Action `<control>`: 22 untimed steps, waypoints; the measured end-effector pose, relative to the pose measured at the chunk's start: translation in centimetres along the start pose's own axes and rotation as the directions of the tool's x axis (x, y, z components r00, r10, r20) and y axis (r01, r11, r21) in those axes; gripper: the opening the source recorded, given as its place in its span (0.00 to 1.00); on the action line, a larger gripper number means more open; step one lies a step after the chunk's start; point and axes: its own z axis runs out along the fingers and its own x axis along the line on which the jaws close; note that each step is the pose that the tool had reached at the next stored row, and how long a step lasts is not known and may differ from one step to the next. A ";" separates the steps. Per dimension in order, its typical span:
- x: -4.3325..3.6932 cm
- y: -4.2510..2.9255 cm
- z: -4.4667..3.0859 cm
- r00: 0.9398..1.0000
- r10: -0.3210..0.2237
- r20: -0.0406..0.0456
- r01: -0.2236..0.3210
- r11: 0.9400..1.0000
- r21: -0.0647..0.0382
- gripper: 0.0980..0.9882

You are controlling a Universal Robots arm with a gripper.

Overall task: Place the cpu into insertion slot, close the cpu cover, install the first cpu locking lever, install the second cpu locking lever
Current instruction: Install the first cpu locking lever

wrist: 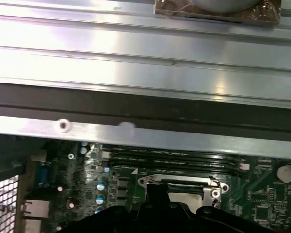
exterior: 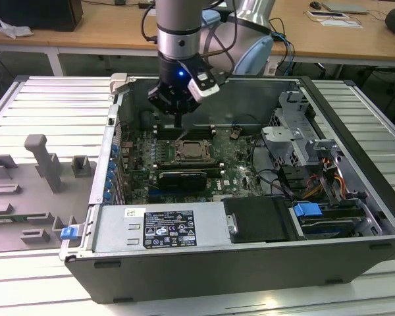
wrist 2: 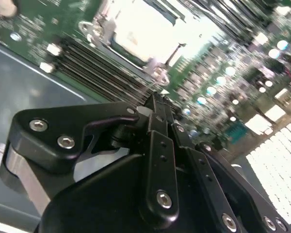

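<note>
End effector [exterior: 178, 123] hangs inside the open PC case [exterior: 250, 270], just above the board [exterior: 234, 164] and just beside the insertion slot [exterior: 182, 158], on the side nearest the case's rear wall. Finger config: narrow, tips pressed together, nothing seen between them; confirmed in the second wrist view, where the end effector [wrist 2: 155, 98] tapers to a single edge above the memory slots [wrist 2: 102, 73]. Cpu [exterior: 195, 153] pos.: seated in the slot, pale top facing up, approx. mid-board; it also shows as a bright square in the second wrist view [wrist 2: 140, 29]. Cpu cover [wrist: 177, 180] lies flat round the chip as a silvery frame w/ a screw at one corner. Thin dark rod [wrist 2: 176, 52] stands at the socket corner; latched or free, cannot tell. Power supply unit [exterior: 164, 227] sits along the case's near wall, drive cage [exterior: 296, 131] at the exterior view's right. Case rests on a slatted metal counter [exterior: 52, 105]; grey fixture blocks [exterior: 43, 158] stand on it at the exterior view's left, well apart from the case interior.
</note>
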 end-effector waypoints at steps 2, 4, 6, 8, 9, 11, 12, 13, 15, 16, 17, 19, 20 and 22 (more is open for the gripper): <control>-0.76 -0.05 0.14 1.000 0.000 0.000 0.000 1.000 0.000 0.01; -1.12 -0.08 0.22 1.000 0.000 0.000 0.000 1.000 0.000 0.01; -1.14 -0.09 0.25 1.000 0.000 0.000 0.000 1.000 -0.004 0.01; -1.17 -0.09 0.36 1.000 0.001 0.002 0.000 1.000 -0.025 0.01; -1.22 -0.10 0.42 1.000 0.001 0.002 -0.001 1.000 -0.030 0.01; -1.39 -0.12 0.70 1.000 0.002 0.003 -0.002 0.999 -0.034 0.01; -1.48 -0.14 0.90 1.000 0.002 0.003 -0.002 0.999 -0.036 0.01; -1.51 -0.15 1.03 1.000 0.002 0.003 -0.002 0.999 -0.037 0.01; -1.58 -0.17 1.32 1.000 0.002 0.003 -0.002 0.999 -0.039 0.01; -1.61 -0.18 1.48 1.000 0.002 0.003 -0.002 0.999 -0.039 0.01; -1.67 -0.19 1.71 1.000 0.002 0.003 -0.002 0.999 -0.039 0.01; -1.92 -0.21 1.92 1.000 0.002 0.003 -0.002 0.999 -0.039 0.01; -2.01 -0.21 1.97 1.000 0.002 0.003 -0.002 0.999 -0.039 0.01; -2.06 -0.22 2.07 1.000 0.005 0.003 -0.005 0.999 -0.039 0.01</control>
